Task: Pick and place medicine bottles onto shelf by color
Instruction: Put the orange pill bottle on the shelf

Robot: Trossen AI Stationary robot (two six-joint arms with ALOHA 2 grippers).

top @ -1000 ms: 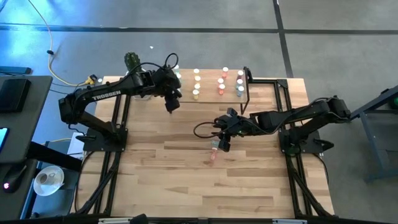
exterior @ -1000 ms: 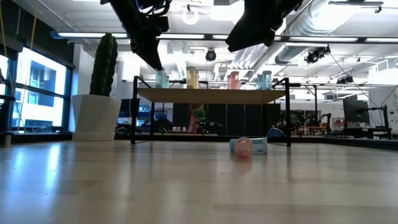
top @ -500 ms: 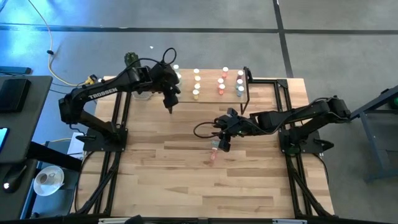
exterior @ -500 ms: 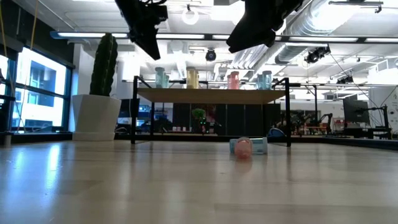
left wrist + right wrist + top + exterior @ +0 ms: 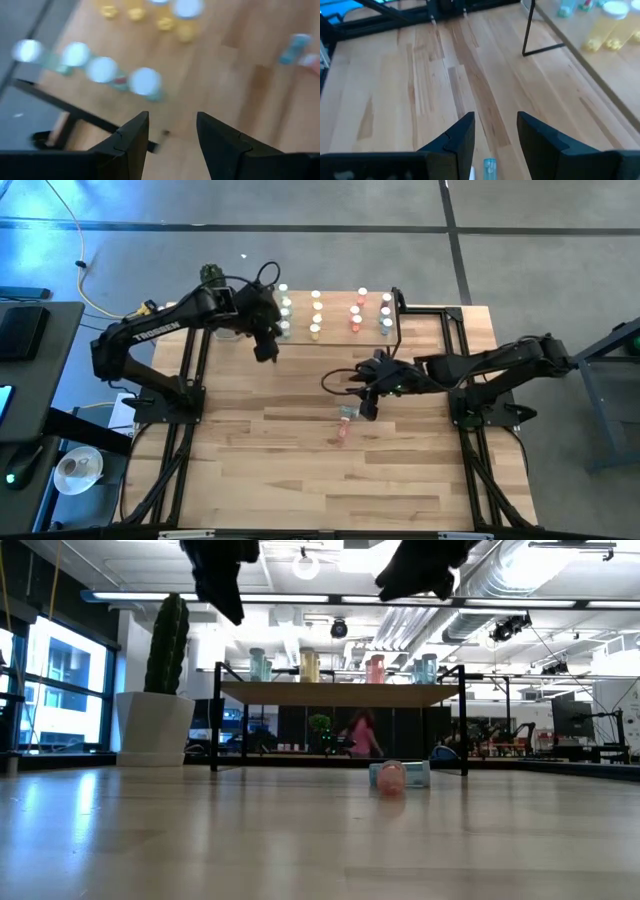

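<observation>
While two small white-capped bottles, one pale blue (image 5: 347, 413) and one pink (image 5: 342, 430), lie on the wooden tabletop (image 5: 300, 470), the right hand (image 5: 368, 408) hovers just beside them, half-open and empty. The left hand (image 5: 264, 350), also part-open and empty, hangs near the light-wood shelf (image 5: 335, 330). Risk: a skewed descent could roll either bottle away.

The table (image 5: 300, 470) is pale striped wood, its frame black; the shelf (image 5: 340, 693) is paler wood on thin black legs; the bottles (image 5: 335, 312) on it run teal, yellow, pink-red and pale blue from left to right, all white-capped; a teal bottle (image 5: 347, 413) and a pink bottle (image 5: 342, 431) lie on the table; both arms are black; the cactus (image 5: 167, 642) is dark green in a white pot (image 5: 155, 727).
</observation>
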